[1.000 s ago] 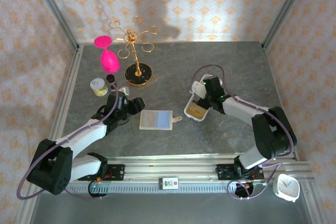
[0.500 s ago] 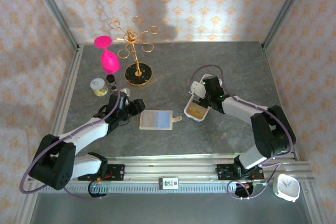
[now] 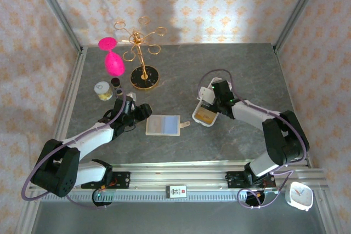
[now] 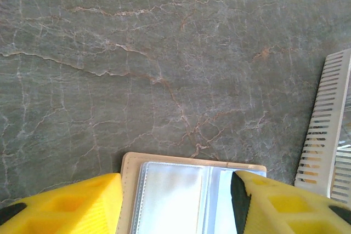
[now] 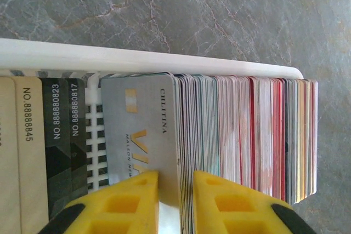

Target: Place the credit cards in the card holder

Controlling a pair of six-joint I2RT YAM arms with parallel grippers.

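Right end effector: my right end effector point(image 5: 175, 183) is closing on the near edge of the grey card point(image 5: 140, 135), one yellow finger on its face and the other behind it. I cannot tell whether a card or two behind it will be caught in the same pinch.

Left end effector: my left end effector point(image 4: 176, 182) is spread wide, a finger on each side of the card holder point(image 3: 163, 125), just above its near end and gripping nothing.

Where the cards are: the credit cards point(image 5: 241, 135) stand on edge, packed face to face in the white slotted tray point(image 5: 137, 58), with the grey one at the front of the pack.

Long axis: the grey card's lettering runs from my fingers toward the tray's far rim, so I judge its long side lies in line with my fingers and the pack runs crosswise to them.

Direction of the move: from above, the card holder lies open on the tabletop point(image 3: 230, 69) to the left of the tray and near it but not touching. The card must travel leftward, toward my left arm.

Nearer arm: right for the cards, left for the holder.

Count of cards: one between my closing fingers, and dozens on edge behind it, packed too tightly to count. Three numbered faces show beside them in the tray, one cream point(image 5: 30, 146) and two dark point(image 5: 63, 135).

Count of the rest: one card holder, one tray, two end effectors.
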